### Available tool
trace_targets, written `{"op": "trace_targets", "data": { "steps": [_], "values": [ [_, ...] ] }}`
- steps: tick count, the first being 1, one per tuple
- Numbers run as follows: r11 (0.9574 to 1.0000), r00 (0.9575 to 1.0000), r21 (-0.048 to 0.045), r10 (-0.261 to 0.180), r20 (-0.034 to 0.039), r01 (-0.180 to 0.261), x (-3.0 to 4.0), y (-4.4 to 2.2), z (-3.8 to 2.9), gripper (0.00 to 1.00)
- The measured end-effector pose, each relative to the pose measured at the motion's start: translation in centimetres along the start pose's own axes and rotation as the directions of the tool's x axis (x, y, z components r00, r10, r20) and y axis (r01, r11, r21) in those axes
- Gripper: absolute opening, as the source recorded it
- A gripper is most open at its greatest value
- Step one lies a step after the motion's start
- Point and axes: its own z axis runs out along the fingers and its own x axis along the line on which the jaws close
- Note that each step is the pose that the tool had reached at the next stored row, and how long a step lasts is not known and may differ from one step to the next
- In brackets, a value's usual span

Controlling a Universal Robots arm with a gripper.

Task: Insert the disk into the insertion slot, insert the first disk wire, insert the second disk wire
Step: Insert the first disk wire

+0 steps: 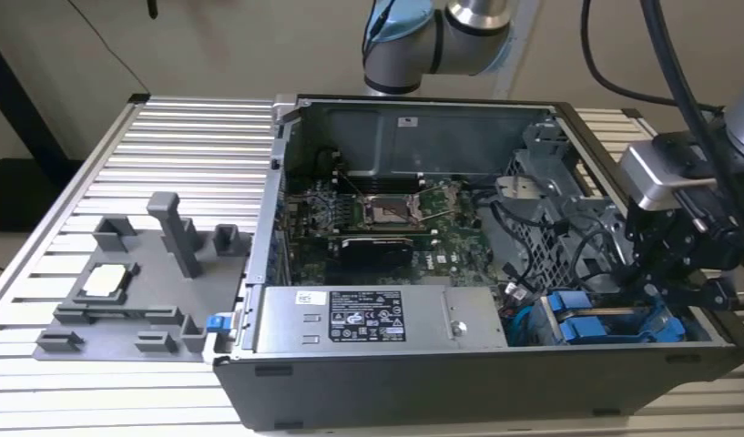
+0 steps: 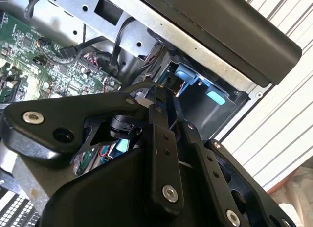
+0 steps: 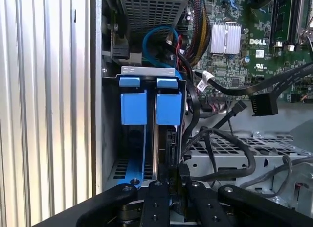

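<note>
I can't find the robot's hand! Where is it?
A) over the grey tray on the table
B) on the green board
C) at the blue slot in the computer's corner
C: the gripper hangs right at the blue-lined slot, in a corner of the case.

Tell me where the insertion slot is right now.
The insertion slot sits at the computer case's near corner on the exterior view's right, next to the grey power-supply box, with the gripper right at it.
</note>
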Motion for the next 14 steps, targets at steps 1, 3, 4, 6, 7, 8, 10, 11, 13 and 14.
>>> {"op": "trace_targets", "data": {
  "steps": [1,3,4,6,7,8,10,11,13,14],
  "values": [
    [1.0000,1.0000,0.0002,0.003,-0.0004,-0.003,-0.01,0.00,-0.01,0.19],
    [0.9999,0.9999,0.0008,0.010,-0.0008,-0.010,-0.03,-0.01,-0.01,0.19],
    [0.9999,0.9999,0.0011,0.015,-0.0009,-0.015,-0.04,0.00,0.00,0.19],
    [0.9997,0.9997,0.0018,0.023,-0.0014,-0.023,-0.06,0.00,0.01,0.19],
    [0.9996,0.9996,0.0021,0.028,-0.0015,-0.028,-0.08,0.00,0.01,0.19],
    [0.9995,0.9995,0.0024,0.031,-0.0019,-0.031,-0.09,0.00,0.01,0.19],
    [0.9994,0.9994,0.0028,0.036,-0.0021,-0.036,-0.12,0.00,0.03,0.19],
    [0.9993,0.9993,0.0028,0.037,-0.0022,-0.037,-0.12,0.00,0.03,0.19],
    [0.9993,0.9993,0.0029,0.037,-0.0022,-0.037,-0.13,0.00,0.06,0.19],
    [0.9993,0.9993,0.0032,0.037,-0.0021,-0.037,-0.14,0.00,0.09,0.19]
  ]
}}
